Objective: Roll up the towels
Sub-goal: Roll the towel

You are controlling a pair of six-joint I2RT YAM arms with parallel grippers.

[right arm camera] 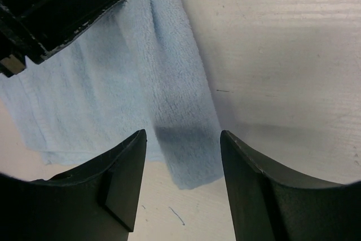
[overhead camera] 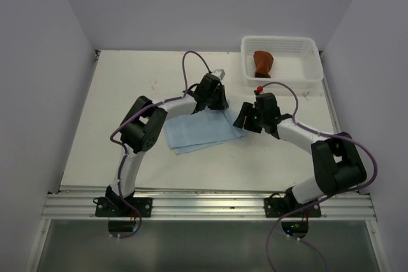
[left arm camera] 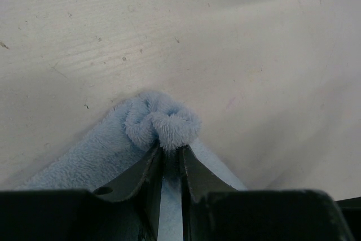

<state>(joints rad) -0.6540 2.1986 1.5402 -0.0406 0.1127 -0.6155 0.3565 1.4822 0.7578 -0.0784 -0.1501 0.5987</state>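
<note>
The light blue towel (overhead camera: 199, 134) lies spread on the table between the arms, its right edge folded over into a narrow strip (right arm camera: 180, 100). My left gripper (overhead camera: 215, 101) is shut on the towel's far corner, which bunches into a fluffy curl (left arm camera: 163, 122) at its fingertips. My right gripper (overhead camera: 245, 121) hangs open just above the strip's near end, nothing between its fingers (right arm camera: 127, 179). The rust brown-red towel (overhead camera: 262, 64) lies crumpled in the white basket (overhead camera: 311, 52).
The white mesh basket stands at the back right of the table. Purple cables loop above both arms. An aluminium rail (overhead camera: 210, 205) runs along the near edge. Grey walls close in on the left, right and back.
</note>
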